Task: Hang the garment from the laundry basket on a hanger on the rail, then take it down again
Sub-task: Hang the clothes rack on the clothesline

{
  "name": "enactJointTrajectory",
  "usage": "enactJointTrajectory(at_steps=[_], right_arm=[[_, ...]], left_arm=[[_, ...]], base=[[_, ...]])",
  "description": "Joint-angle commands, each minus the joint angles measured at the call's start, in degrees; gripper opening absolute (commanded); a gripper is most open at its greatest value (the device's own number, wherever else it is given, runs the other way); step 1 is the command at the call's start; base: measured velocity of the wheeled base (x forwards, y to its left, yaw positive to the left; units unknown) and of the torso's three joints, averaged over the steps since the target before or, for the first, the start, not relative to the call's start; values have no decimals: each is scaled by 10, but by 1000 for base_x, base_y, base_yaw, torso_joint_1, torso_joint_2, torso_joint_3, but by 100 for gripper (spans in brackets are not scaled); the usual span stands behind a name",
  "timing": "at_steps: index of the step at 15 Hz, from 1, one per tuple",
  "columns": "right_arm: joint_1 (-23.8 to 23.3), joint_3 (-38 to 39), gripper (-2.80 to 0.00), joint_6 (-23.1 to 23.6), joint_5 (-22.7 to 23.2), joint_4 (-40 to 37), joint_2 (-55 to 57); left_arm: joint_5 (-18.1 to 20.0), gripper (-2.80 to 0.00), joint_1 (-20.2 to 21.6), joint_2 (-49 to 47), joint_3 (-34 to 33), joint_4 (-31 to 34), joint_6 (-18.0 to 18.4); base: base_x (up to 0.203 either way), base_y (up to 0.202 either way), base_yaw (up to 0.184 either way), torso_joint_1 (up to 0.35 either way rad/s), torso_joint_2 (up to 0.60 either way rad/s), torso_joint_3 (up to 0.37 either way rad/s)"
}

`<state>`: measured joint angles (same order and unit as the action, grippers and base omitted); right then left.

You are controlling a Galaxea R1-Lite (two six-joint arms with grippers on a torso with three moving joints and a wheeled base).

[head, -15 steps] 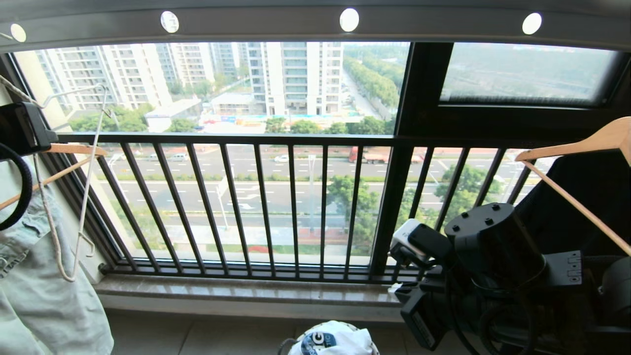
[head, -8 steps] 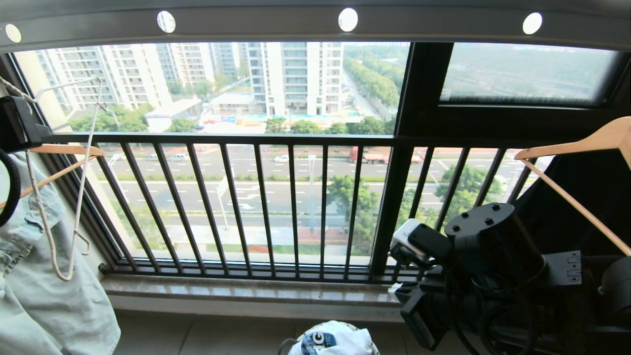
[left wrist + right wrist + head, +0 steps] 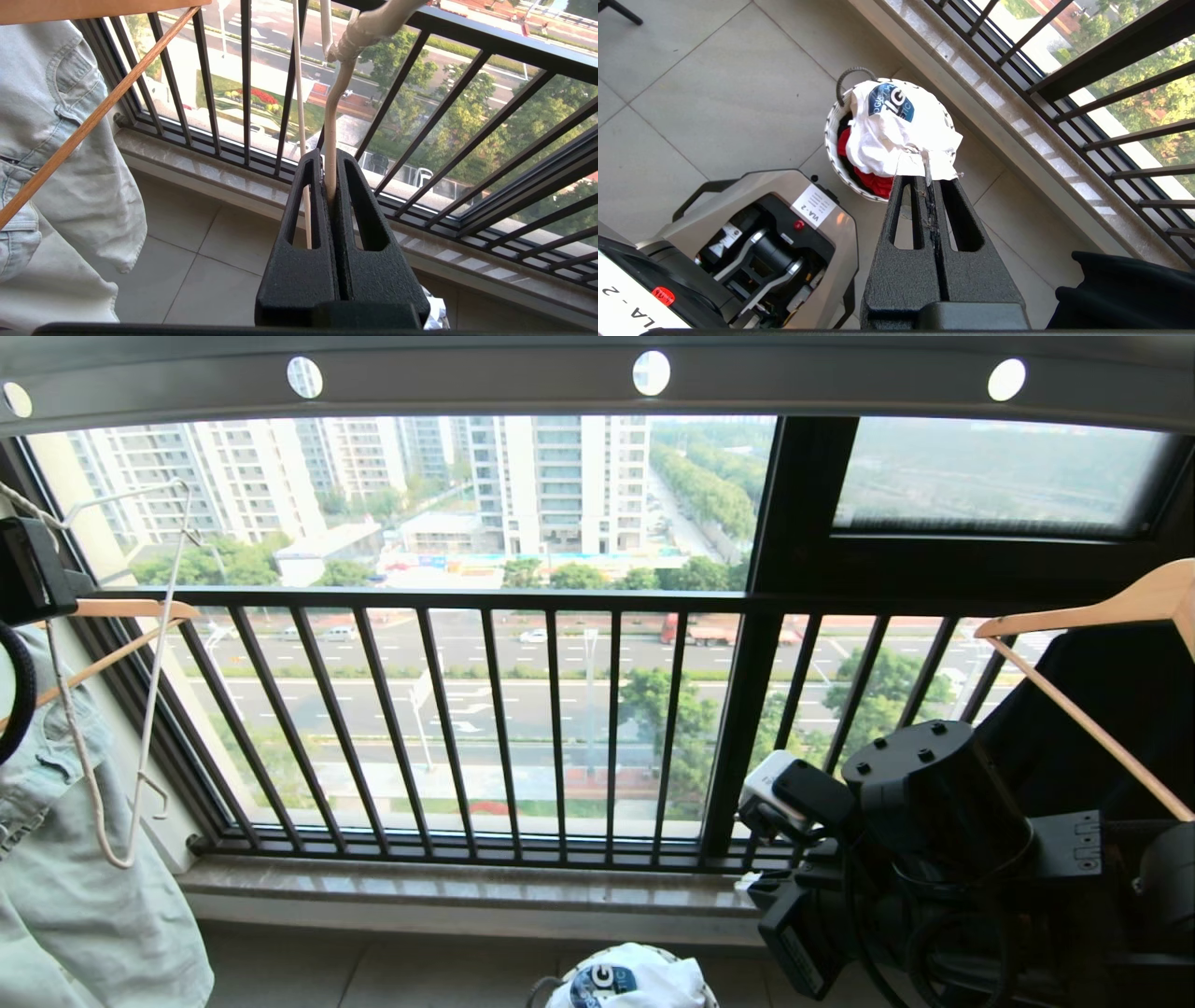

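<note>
The left pincer [image 3: 331, 186] is squeezed tight on the neck of the thin white hanger [image 3: 329, 140], up beside the black window bars [image 3: 485, 728]. Pale denim [image 3: 56, 154] hangs close by. The right pincer [image 3: 930, 186] is closed with nothing in it, high above the laundry basket [image 3: 831, 140] on the floor. The white garment [image 3: 896, 126] lies in that basket, on top of red cloth [image 3: 873, 179]

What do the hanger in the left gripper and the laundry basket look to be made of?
The hanger: thin wire under a matte cream coating or wrap, going by its twisted neck. The laundry basket: white woven cord or plastic strand, hard to tell; patterned rim, dark handle loop.
</note>
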<state>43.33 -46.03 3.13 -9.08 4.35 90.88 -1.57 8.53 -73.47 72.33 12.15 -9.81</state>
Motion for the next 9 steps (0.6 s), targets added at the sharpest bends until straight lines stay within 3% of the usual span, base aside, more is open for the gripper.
enactJointTrajectory(at_steps=[1, 9], right_arm=[[1, 0, -280, 0, -1, 0, 1], [2, 0, -280, 0, 0, 0, 3]], left_arm=[[-2, -280, 2, -12, 2, 0, -1], [-4, -280, 16, -40, 2, -12, -1]], base=[[0, 0, 0, 0, 0, 0], [0, 0, 0, 0, 0, 0]])
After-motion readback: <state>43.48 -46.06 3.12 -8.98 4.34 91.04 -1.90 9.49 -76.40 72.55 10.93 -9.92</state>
